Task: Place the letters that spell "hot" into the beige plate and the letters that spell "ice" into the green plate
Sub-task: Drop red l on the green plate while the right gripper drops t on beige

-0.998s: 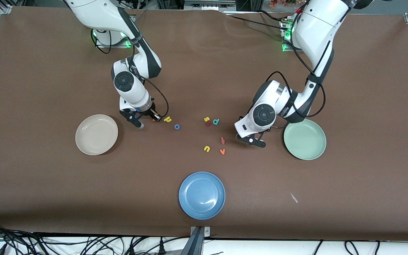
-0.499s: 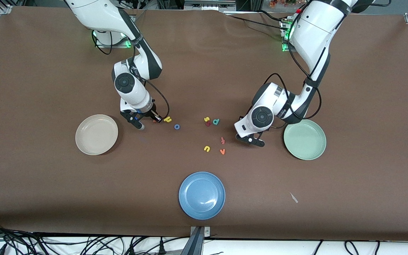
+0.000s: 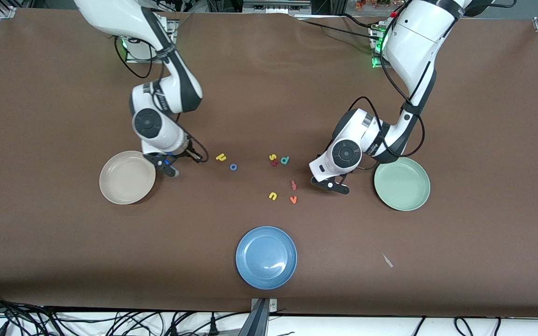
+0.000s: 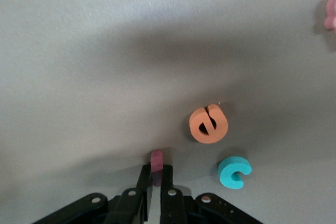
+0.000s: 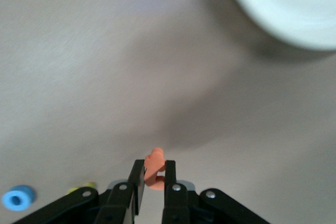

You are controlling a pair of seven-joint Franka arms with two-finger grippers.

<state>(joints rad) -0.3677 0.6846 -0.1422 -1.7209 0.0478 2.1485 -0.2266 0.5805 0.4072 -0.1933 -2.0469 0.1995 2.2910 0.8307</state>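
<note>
We see the beige plate point(image 3: 127, 177) mid-frame at the right arm's end and the green plate point(image 3: 402, 183) at the left arm's. Beside the beige rim, the right gripper point(image 5: 153, 174) pinches the orange t point(image 5: 156, 158). Near the green plate, the left gripper point(image 4: 156, 176) is clamped on the dark red i point(image 4: 156, 157). We judge these foam letters featherlight and squashy, so they want a gentle pinch across the flat faces.

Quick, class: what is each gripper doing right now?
Left gripper: shut on the red i, low over the table.
Right gripper: shut on the orange t, beside the beige plate.
</note>
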